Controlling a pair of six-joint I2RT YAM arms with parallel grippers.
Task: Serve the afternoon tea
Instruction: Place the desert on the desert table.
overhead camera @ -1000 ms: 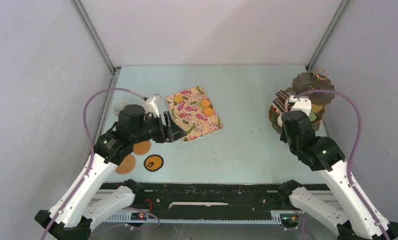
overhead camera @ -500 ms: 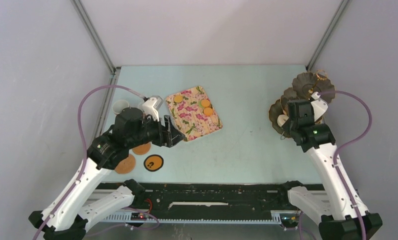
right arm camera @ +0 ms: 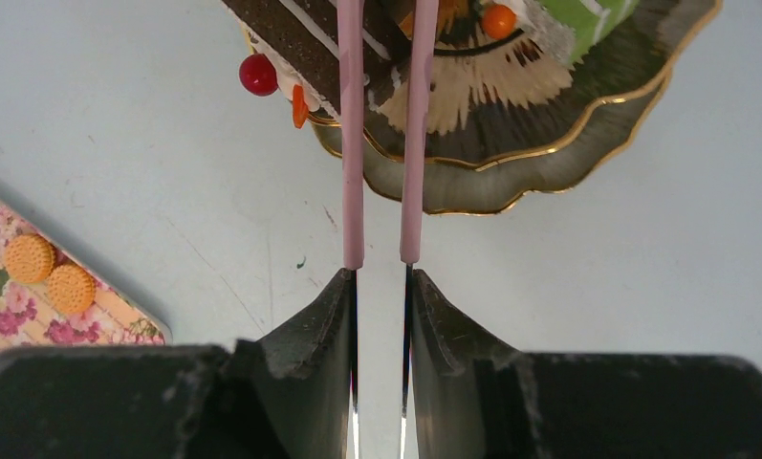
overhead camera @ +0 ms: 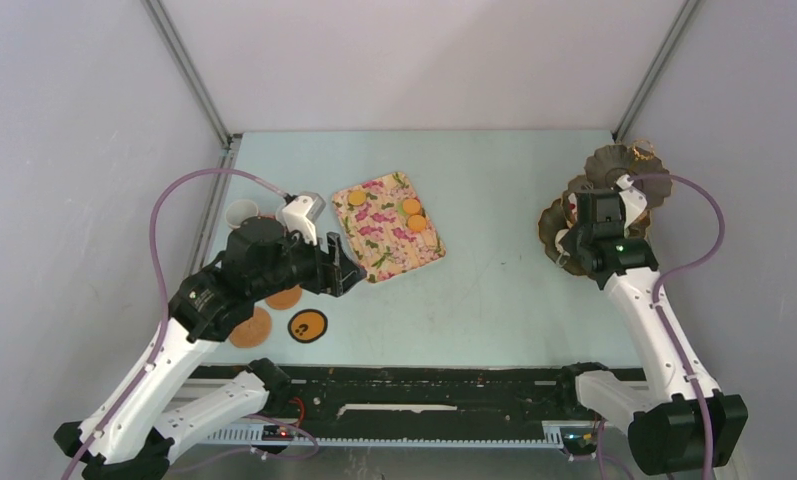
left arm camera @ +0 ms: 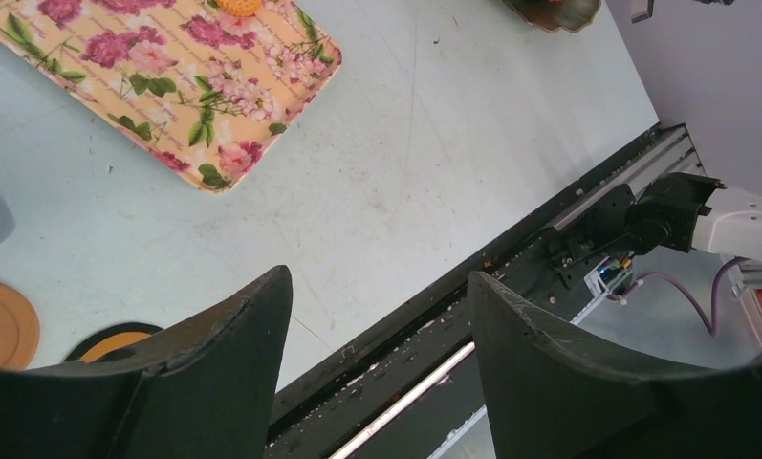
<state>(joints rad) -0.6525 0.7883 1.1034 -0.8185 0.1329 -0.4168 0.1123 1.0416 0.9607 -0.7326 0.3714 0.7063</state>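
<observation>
The right claw (right arm camera: 379, 287) is clamped narrow on the pink tongs (right arm camera: 352, 143). We see the tong arms run straight ahead of it, across a chocolate cake slice (right arm camera: 291, 43) on the dark scalloped stand (right arm camera: 549, 143). The left claw (left arm camera: 377, 296) stands wide and holds nothing. The floral tray (left arm camera: 166, 86) lies ahead of it, to its left.

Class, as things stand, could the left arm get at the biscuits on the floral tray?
Probably yes: the left gripper hangs open just beside the floral tray, with nothing between it and the biscuits.
</observation>
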